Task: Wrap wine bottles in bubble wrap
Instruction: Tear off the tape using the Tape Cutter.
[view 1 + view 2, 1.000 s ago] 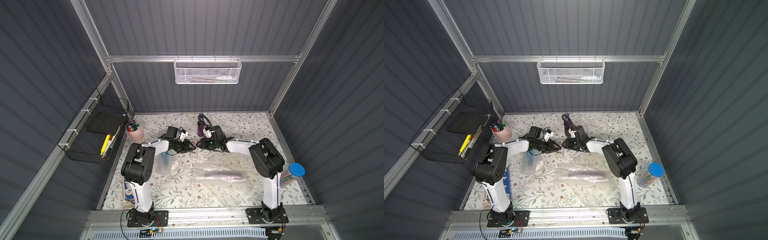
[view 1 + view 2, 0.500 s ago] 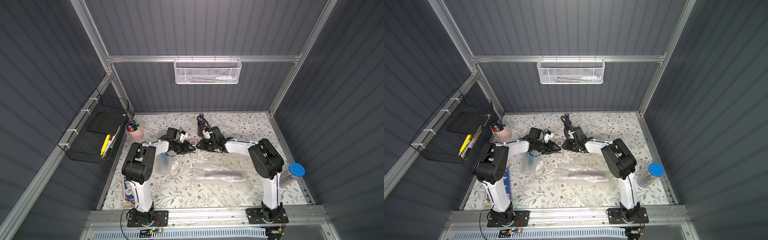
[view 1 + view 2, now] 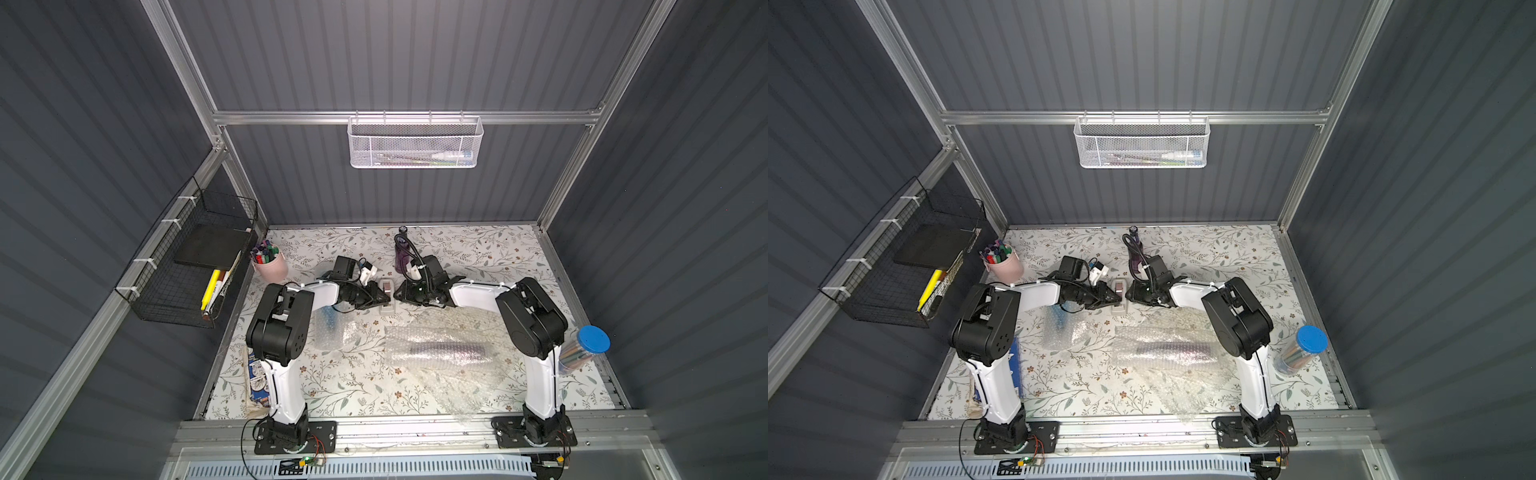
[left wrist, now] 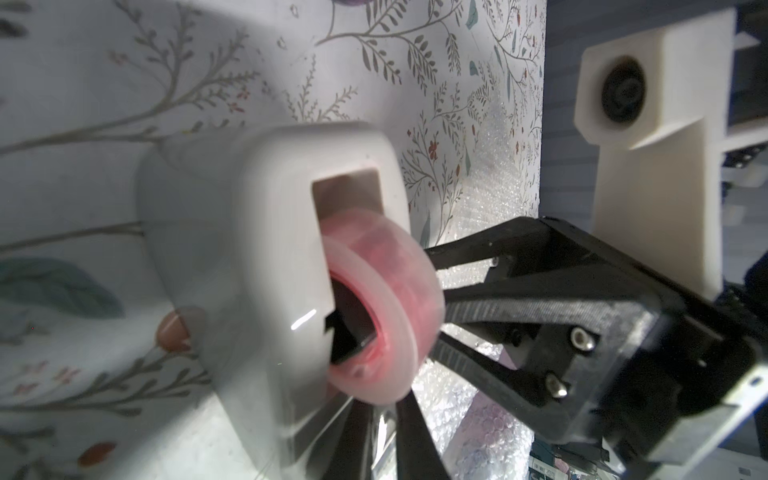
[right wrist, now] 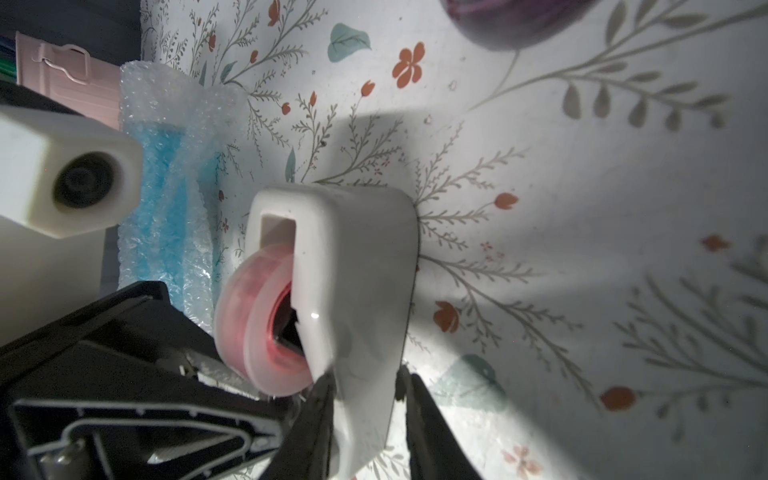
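Observation:
A white tape dispenser (image 3: pixel 387 293) with a pink roll (image 4: pixel 386 311) stands at mid-table between both arms. My right gripper (image 5: pixel 365 386) is shut on the dispenser's body, one finger on each side. My left gripper (image 4: pixel 384 415) is at the dispenser's front end, its fingers nearly together with a shiny clear strip of tape between them. One purple wine bottle (image 3: pixel 402 253) stands upright behind the right wrist. Another purple bottle (image 3: pixel 446 351) lies rolled in bubble wrap (image 3: pixel 457 374). The blue bottle (image 5: pixel 166 208) lies wrapped under the left arm.
A pink cup of markers (image 3: pixel 270 262) stands at the back left. A blue-lidded cylinder of sticks (image 3: pixel 586 349) leans at the right edge. A black wire basket (image 3: pixel 195 266) hangs on the left wall, a white mesh basket (image 3: pixel 415 143) on the back wall.
Both grippers have shifted slightly toward the front at the tape dispenser. The left jaws have narrowed from partly open to nearly together at its front end.

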### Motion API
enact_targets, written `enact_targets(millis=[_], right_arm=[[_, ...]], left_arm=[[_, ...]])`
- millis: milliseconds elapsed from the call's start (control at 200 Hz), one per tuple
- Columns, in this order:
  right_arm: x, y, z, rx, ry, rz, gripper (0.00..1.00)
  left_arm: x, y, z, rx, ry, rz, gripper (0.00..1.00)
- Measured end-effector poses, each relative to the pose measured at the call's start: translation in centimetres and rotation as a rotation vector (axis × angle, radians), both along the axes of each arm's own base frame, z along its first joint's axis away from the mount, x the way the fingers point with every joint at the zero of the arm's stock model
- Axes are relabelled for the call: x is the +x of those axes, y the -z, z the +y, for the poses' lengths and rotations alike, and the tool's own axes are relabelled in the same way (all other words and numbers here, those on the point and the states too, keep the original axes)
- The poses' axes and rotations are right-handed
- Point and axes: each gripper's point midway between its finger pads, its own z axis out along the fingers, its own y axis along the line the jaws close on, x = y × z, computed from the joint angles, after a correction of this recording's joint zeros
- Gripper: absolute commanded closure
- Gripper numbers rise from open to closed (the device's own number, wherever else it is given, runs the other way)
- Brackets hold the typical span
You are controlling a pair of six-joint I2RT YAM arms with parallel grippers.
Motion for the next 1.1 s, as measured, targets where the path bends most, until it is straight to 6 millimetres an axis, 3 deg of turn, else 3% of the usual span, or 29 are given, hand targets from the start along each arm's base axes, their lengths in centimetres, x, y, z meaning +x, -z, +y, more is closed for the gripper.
enact_targets(millis=[100, 470, 740, 941, 1101], right_arm=[[-0.2, 0.0, 0.2, -0.001, -0.003, 0.002, 0.69], [-1.0, 0.4, 0.7, -0.017, 0.005, 0.020, 0.75], [-1.1, 0.4, 0.9, -0.013, 0.016, 0.027, 0.77], [-1.1, 0.3, 1.0, -0.008, 0.027, 0.035, 0.77], [-1.1, 0.3, 1.0, -0.007, 0.030, 0.038, 0.77]], left_arm=[[-0.1, 0.0, 0.0, 0.001, 0.002, 0.003, 1.00], [-0.3, -0.3, 0.0, 0.000, 0.008, 0.029, 1.00], [-0.6, -2.4, -0.3, -0.032, 0.024, 0.019, 1.00], [-2.3, -4.7, -0.1, -0.065, 0.034, -0.002, 1.00], [-4.1, -3.5, 0.0, -0.061, 0.037, 0.043, 1.00]])
